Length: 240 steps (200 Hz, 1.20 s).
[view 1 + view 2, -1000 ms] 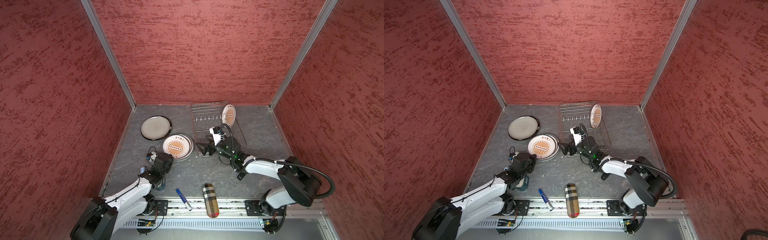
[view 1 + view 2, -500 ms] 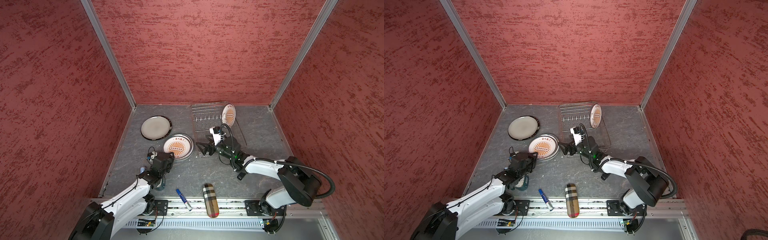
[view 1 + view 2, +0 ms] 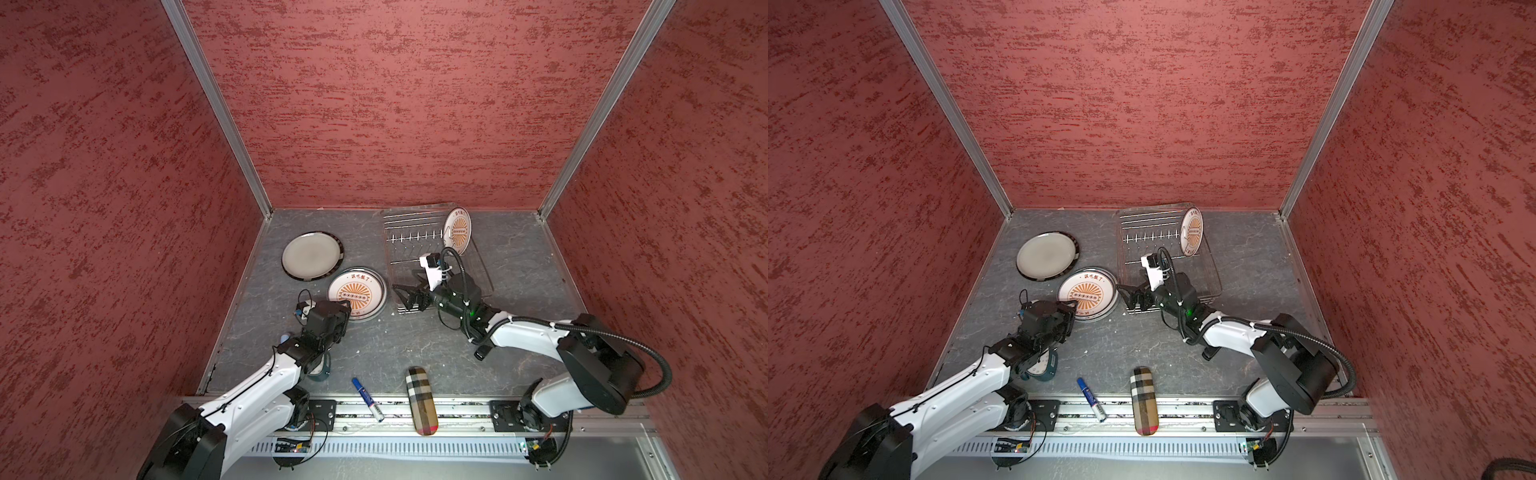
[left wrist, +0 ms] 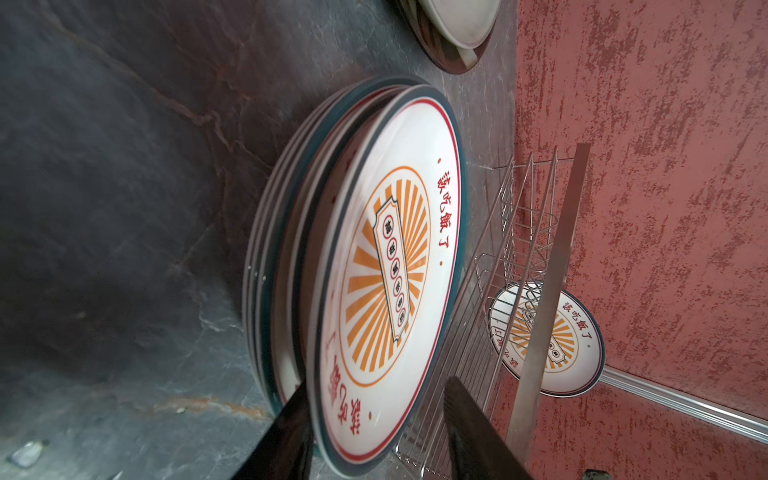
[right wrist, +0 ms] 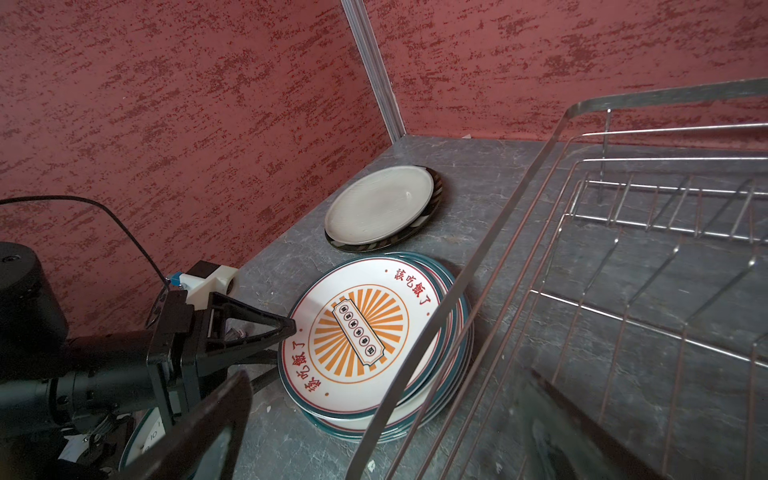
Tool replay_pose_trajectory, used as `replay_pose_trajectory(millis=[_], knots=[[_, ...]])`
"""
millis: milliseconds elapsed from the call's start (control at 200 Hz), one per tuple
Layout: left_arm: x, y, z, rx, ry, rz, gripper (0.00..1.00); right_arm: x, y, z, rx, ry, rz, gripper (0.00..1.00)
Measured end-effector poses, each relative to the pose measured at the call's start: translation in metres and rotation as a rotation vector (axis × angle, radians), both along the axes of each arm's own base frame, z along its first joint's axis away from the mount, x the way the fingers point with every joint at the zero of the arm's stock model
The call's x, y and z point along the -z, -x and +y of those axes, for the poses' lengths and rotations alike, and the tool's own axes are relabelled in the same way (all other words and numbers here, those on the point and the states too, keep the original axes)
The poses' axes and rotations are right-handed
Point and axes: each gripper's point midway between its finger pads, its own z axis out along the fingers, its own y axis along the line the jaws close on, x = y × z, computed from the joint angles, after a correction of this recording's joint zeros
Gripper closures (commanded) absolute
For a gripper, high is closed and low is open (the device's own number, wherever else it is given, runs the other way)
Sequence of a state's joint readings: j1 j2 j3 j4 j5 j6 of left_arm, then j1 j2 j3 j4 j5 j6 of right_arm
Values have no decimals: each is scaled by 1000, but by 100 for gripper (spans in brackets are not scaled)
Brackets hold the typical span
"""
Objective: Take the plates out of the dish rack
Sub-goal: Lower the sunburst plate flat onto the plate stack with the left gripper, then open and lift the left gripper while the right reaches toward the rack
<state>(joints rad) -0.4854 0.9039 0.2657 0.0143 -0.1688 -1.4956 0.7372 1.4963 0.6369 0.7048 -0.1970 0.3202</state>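
Plates (image 3: 356,293) stack beside the dish rack (image 3: 409,237), so your left pincer (image 4: 378,384) sits parted astride the top rim to release it, right pincer (image 3: 405,297) wide open.

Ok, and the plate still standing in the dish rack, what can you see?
The plate is white, ceramic-looking, with a dark teal rim, thin red ring, red Chinese characters and an orange sunburst around a ticket-shaped label. It stands on edge at the right end of the dish rack's prong row, near the back wall; only the rack touches it.
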Motion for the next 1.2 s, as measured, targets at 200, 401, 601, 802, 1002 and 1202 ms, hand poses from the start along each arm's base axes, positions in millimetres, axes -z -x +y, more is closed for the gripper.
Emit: replay_pose_trajectory(millis=[200, 401, 601, 802, 1002, 1202], knots=[[8, 0, 0, 0, -15, 28, 49, 0, 0, 0, 0, 2, -2, 1], [4, 0, 2, -15, -14, 19, 34, 0, 0, 0, 2, 4, -6, 1], [1, 0, 12, -60, -40, 7, 27, -1, 0, -1, 3, 4, -6, 1], [7, -1, 12, -59, -50, 23, 27, -1, -1, -1, 6, 4, -7, 1], [8, -2, 10, -47, -72, 23, 24, -1, -2, -3, 17, 4, -10, 1], [-5, -2, 20, -91, -76, -34, 2, -8, -4, -25, 122, -20, -22, 1]])
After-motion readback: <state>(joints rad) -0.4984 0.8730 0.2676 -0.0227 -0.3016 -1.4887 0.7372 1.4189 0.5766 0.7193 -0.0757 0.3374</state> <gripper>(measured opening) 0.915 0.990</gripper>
